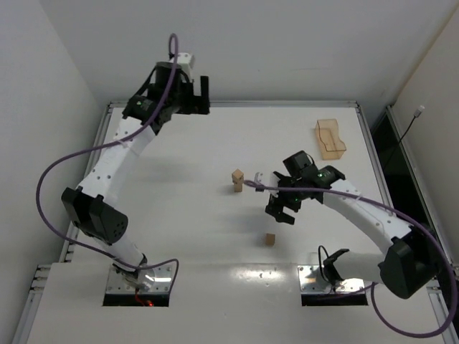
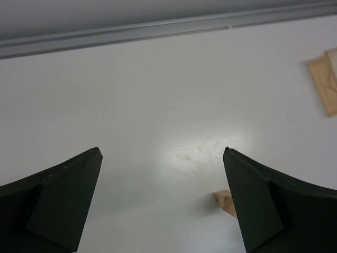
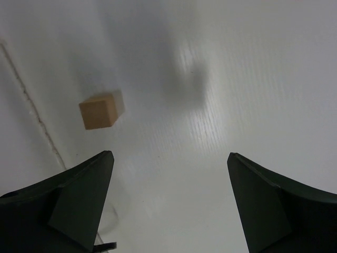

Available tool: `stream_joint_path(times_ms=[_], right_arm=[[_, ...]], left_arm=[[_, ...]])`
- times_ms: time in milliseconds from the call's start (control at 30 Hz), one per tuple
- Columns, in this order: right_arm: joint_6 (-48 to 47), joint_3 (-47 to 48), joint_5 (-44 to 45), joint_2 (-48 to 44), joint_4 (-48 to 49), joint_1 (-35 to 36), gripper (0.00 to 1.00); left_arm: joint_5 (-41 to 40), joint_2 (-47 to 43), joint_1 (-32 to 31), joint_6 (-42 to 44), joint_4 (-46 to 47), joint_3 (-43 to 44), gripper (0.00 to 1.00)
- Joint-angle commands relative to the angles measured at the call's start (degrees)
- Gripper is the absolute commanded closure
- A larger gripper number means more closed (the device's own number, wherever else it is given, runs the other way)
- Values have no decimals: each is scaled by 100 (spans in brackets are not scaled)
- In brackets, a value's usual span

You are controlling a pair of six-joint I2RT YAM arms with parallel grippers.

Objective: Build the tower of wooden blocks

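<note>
A short stack of two light-brown wooden cubes point(image 1: 237, 180) stands near the table's middle. A single cube point(image 1: 270, 239) lies nearer the front. My right gripper point(image 1: 282, 212) hovers between them, open and empty. In the right wrist view the single cube point(image 3: 99, 110) lies beyond my left fingertip, outside the open right gripper point(image 3: 169, 154). My left gripper point(image 1: 203, 97) is raised at the far edge, open and empty. In the left wrist view the left gripper point(image 2: 162, 151) is open, and a wooden block point(image 2: 223, 202) is partly hidden behind my right finger.
A translucent amber tray point(image 1: 330, 137) sits at the back right and shows at the right edge of the left wrist view point(image 2: 324, 84). A metal rail point(image 1: 237, 104) runs along the table's far edge. White walls close in the left and back.
</note>
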Motion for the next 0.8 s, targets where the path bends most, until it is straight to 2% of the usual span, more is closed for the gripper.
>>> stream_joint_path(times_ms=[0,200,267,533,767], right_arm=[[-539,-115,130,-119,17,511,14],[-926,-45,-176,266,-510,1239,14],[-926,78,-387,582,-711,1486,17],[-567,860,-539,1894,-1275,1751,27],[260,738,50,2236,-644,2058,29]], left_arm=[[-93,-2,727,-179,-80,82,1],[216,-2,1790,-127,-81,-173,1],[277,-2,2028,-126,-81,-173,1],[452,51,2451,-12,-204,-59,1],[681,104,2706,-12,-257,-59,1]])
